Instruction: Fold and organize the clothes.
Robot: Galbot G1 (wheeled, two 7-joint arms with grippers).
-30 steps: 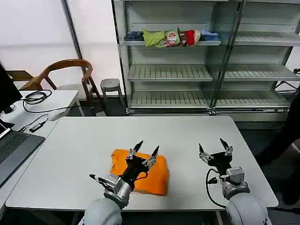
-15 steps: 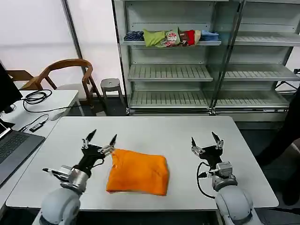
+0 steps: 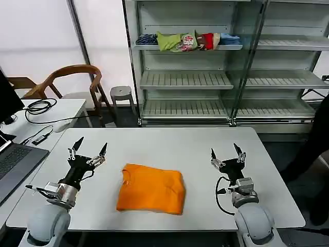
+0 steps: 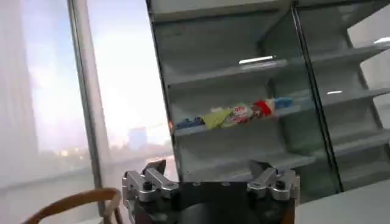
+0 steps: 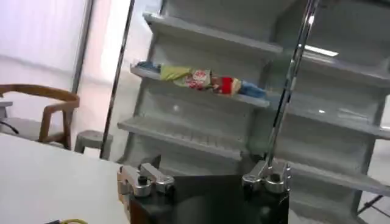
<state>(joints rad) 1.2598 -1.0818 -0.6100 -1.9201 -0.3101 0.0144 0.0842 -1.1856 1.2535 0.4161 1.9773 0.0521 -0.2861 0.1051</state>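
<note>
on the white table point(image 3: 169, 139), nearest the robot, the folded orange t-shirt point(image 3: 151, 188) lies flat between the two arms — touched by neither. left gripper point(image 3: 88, 150) is raised beside it, fingers spread and empty; right gripper point(image 3: 226, 152) likewise spread, pointing forward. farther back, a shelf unit point(image 3: 226, 77) holds a multicoloured bundle point(image 3: 187, 41)

Garment bundle point(image 3: 187, 41) on shelf point(image 3: 154, 47)
</note>
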